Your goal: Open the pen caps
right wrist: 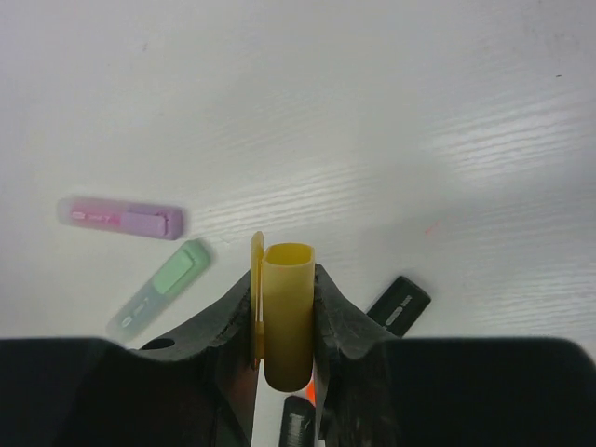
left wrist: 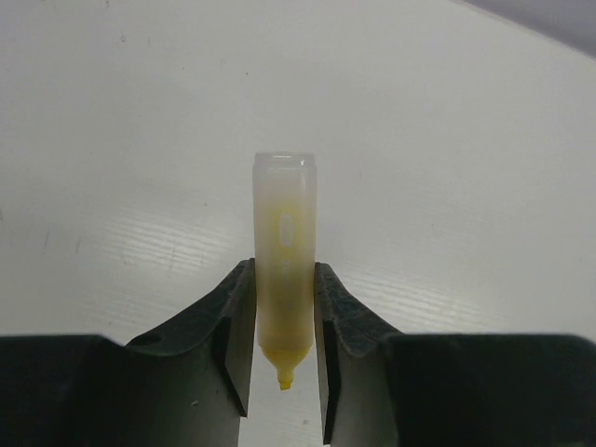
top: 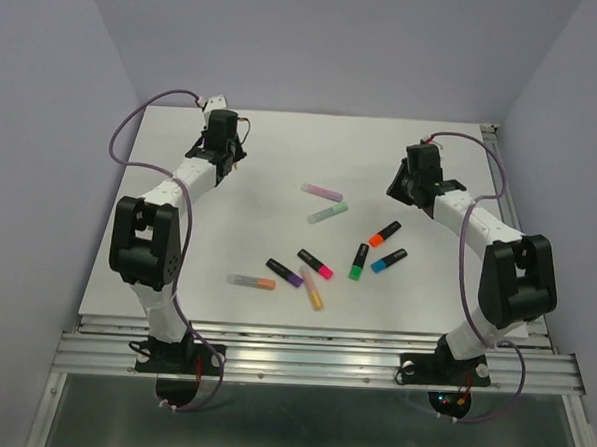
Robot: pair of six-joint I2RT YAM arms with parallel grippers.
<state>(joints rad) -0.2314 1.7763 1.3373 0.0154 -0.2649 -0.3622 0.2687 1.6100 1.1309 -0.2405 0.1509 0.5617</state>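
Note:
My left gripper (left wrist: 284, 279) is shut on a pale yellow pen (left wrist: 284, 214) with its cap off; the bare yellow tip points back between the jaws. My right gripper (right wrist: 284, 279) is shut on the yellow pen cap (right wrist: 289, 317), open end facing away and clip against the left finger. In the top view the left gripper (top: 222, 162) is at the far left and the right gripper (top: 402, 189) at the far right, well apart. Several capped pens lie between them, among them a pink-purple pen (top: 321, 192) and a mint pen (top: 327, 213).
Black pens with an orange end (top: 384, 233), a blue end (top: 389, 259), a green end (top: 359, 261), a pink end (top: 315, 263) and a purple end (top: 284, 273) lie mid-table. A pastel orange pen (top: 312, 287) and a grey pen (top: 251, 281) lie nearer.

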